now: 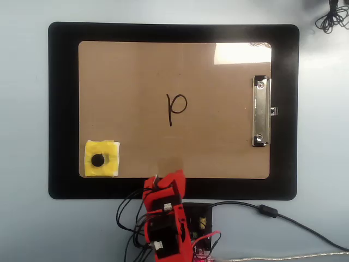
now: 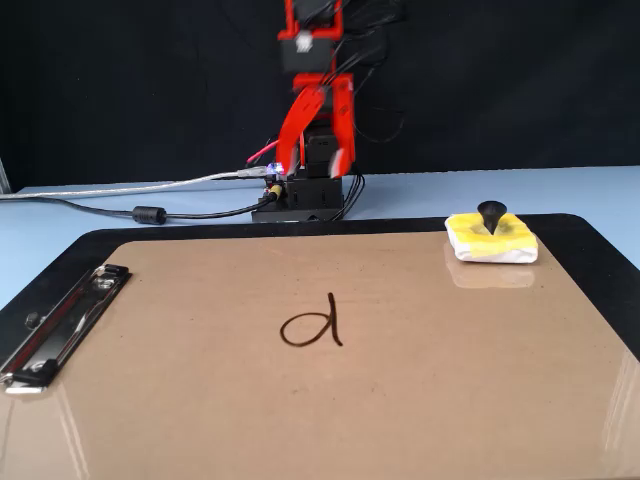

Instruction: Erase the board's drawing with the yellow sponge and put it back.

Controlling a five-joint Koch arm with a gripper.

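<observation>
Yellow sponge [image 1: 102,159] sits on the board [image 1: 136,71], in the lower left corner as my overhead view shows it, black knob up, white layer underneath. I see the drawing [image 1: 176,108] near the board's middle, a thin black "p" well apart from the sponge. The silver clip [image 1: 261,111] lies on the right short edge in that view. The board rests on a black mat [image 1: 62,109] on the pale blue table [image 1: 24,131]. My red arm's jaws [image 1: 173,179] hang over the mat's near edge, touching nothing; I cannot tell whether they are parted or closed.
</observation>
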